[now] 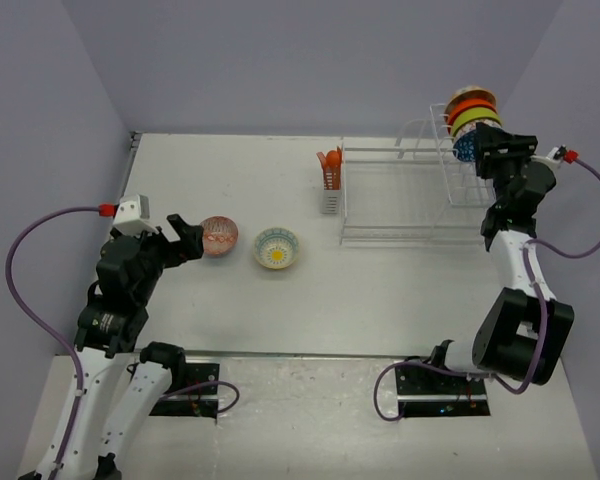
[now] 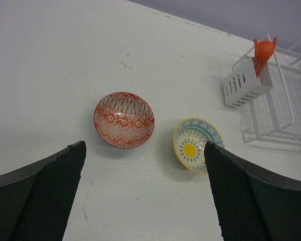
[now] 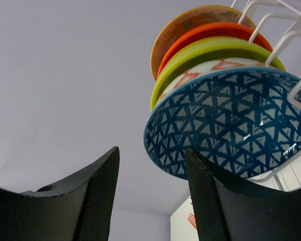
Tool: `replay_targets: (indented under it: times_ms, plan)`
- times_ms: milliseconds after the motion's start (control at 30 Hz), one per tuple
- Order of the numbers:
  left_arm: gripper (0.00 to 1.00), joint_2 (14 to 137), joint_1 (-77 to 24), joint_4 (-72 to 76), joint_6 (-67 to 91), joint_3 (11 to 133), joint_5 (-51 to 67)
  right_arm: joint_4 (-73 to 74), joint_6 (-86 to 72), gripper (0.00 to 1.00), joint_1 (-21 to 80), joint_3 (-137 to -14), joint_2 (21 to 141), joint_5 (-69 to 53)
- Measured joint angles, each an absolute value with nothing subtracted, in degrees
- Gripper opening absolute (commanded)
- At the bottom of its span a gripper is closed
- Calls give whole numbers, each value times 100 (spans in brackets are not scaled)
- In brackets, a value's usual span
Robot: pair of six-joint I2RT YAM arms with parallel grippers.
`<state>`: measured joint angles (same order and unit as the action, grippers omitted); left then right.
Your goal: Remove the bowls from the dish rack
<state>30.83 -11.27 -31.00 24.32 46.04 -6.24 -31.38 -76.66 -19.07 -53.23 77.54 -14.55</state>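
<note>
Left gripper (image 1: 185, 238): jaws spread wide, nothing held, poised high above the table.
Red-patterned bowl (image 2: 124, 119): upright on the white table (image 1: 280, 310), apart from its neighbour.
Cream bowl (image 2: 197, 144), yellow centre, blue scalloped rim: upright on the table, to the right.
White utensil caddy (image 1: 329, 198): holds an orange utensil (image 1: 329, 165), fixed to the rack's left end.
Dish rack (image 1: 400, 215): white wire, flat section bare.
Raised slots, far right: bowls on edge, blue-patterned bowl (image 3: 231, 123) nearest, then white bowl with orange pattern, lime-green bowl (image 3: 210, 52), orange bowl (image 3: 205, 32), tan bowl.
Right gripper (image 3: 151, 150): released, fingers at the blue bowl's rim; contact cannot be told.
</note>
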Motion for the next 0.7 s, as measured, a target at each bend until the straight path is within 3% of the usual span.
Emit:
replay_targets:
  times_ms: [233, 333, 367, 467, 567, 700]
  plan:
    - [100, 3057, -1149, -3103, 2436, 4604, -692, -3148, -7607, 49, -1879, -5708, 8143, -1474]
    - [100, 3046, -1173, -3105, 2436, 4604, -716, -3188, -7599, 36, -1868, -5824, 8270, -1479]
    - [100, 3039, -1173, -3105, 2436, 4604, -727, -3218, -7605, 27, -1863, -5839, 8302, -1479]
    - [100, 3024, -1177, -3105, 2438, 4604, -749, -3221, -7601, 17, -1844, -5843, 8320, -1466]
    - [100, 3020, -1177, -3105, 2438, 4604, -753, -3212, -7579, 14, -1839, -5843, 8318, -1448]
    - [100, 3020, -1177, -3105, 2438, 4604, -753, -3190, -7564, 3, -1844, -5843, 8294, -1433]
